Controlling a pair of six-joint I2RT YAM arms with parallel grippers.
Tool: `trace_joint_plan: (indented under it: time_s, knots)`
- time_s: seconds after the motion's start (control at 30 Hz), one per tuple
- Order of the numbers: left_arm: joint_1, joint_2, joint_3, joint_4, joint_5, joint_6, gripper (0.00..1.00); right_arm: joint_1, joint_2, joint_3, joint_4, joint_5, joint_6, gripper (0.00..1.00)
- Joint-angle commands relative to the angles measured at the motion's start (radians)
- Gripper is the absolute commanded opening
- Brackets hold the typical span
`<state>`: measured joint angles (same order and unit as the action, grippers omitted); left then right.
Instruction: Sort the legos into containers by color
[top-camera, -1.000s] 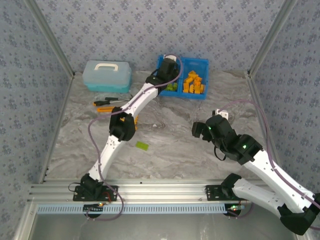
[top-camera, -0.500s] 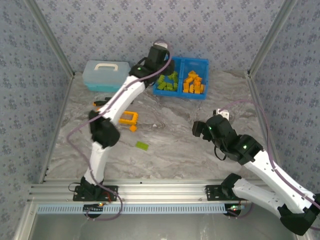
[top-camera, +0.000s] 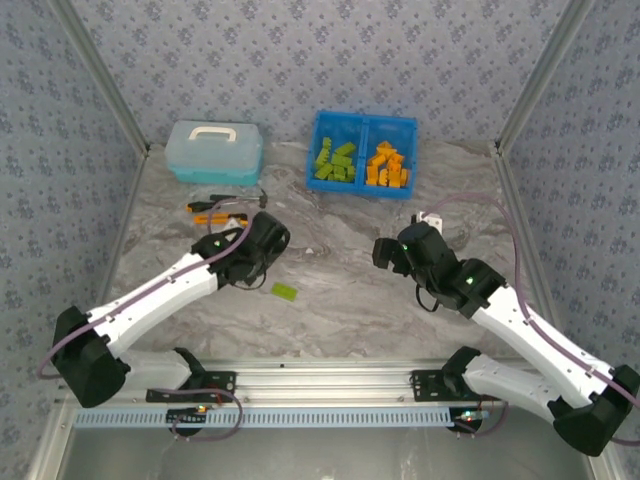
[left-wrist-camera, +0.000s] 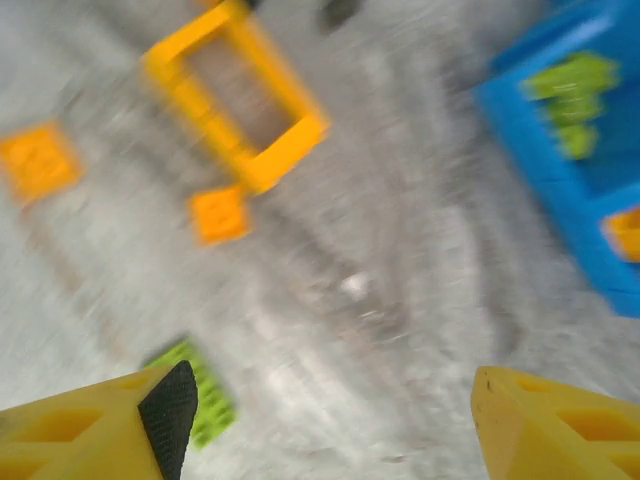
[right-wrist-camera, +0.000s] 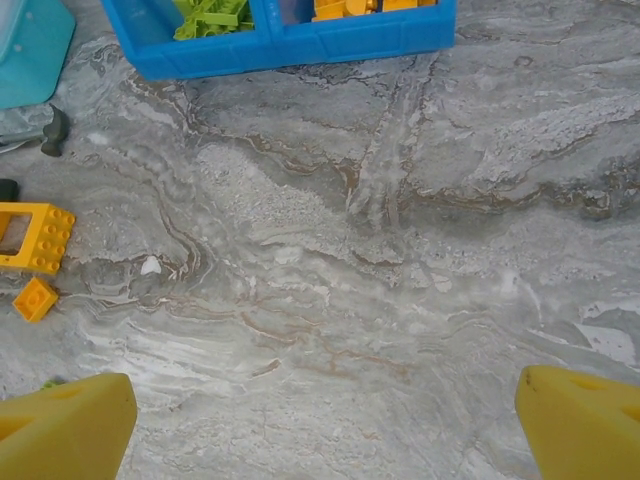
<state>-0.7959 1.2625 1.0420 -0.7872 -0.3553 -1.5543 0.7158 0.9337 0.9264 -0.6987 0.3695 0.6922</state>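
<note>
Currently the blue tray (top-camera: 362, 150) stands at the far side of the table (top-camera: 350, 310). Its long axis runs left to right and its divider near to far. Lime green legos (top-camera: 335, 162) lie in the left compartment, orange legos (top-camera: 388, 168) in the right.

Loose pieces lie left of centre:
- A green plate (top-camera: 284, 291) lies flat, long axis roughly left to right, slightly tilted.
- An orange frame (left-wrist-camera: 235, 95) lies flat, opening upward. Its long axis slants across the blurred left wrist view.
- A small orange brick (left-wrist-camera: 220, 213) sits just beside the frame.
- Another orange brick (left-wrist-camera: 37, 160) lies apart from it.

The left gripper (left-wrist-camera: 330, 410) hovers over these pieces, fingers spread, nothing between them. The right gripper (right-wrist-camera: 325, 400), right of centre, faces the tray with fingers spread wide and empty.
</note>
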Motion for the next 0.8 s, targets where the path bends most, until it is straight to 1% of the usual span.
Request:
trace_joint_plan:
  time_s: [0.0,0.1,0.2,0.33,0.53,0.6,0.63,0.77]
  knots:
    - [0.001,0.031,-0.02,-0.067,0.087,-0.257,0.73,0.003,-0.002,0.0,0.008,-0.012,0.004,1.0]
    - [0.013,0.136,-0.023,-0.024,0.218,-0.237,0.72,0.003,-0.009,0.002,-0.004,-0.007,0.009,1.0]
    - [0.012,0.247,0.008,0.002,0.3,-0.216,0.72,0.004,-0.025,-0.003,-0.018,0.001,0.018,1.0]
    - [0.022,0.364,0.058,-0.009,0.321,-0.185,0.74,0.005,-0.059,-0.025,-0.028,0.013,0.026,1.0]
    - [0.04,0.446,0.059,-0.007,0.333,-0.169,0.77,0.002,-0.109,-0.041,-0.054,0.04,0.023,1.0]
    - [0.05,0.478,0.06,-0.01,0.353,-0.155,0.76,0.003,-0.117,-0.046,-0.053,0.045,0.021,1.0]
    - [0.054,0.489,0.061,-0.01,0.355,-0.144,0.75,0.003,-0.122,-0.047,-0.056,0.046,0.02,1.0]
    - [0.057,0.509,0.054,-0.017,0.348,-0.124,0.61,0.002,-0.125,-0.048,-0.057,0.046,0.023,1.0]
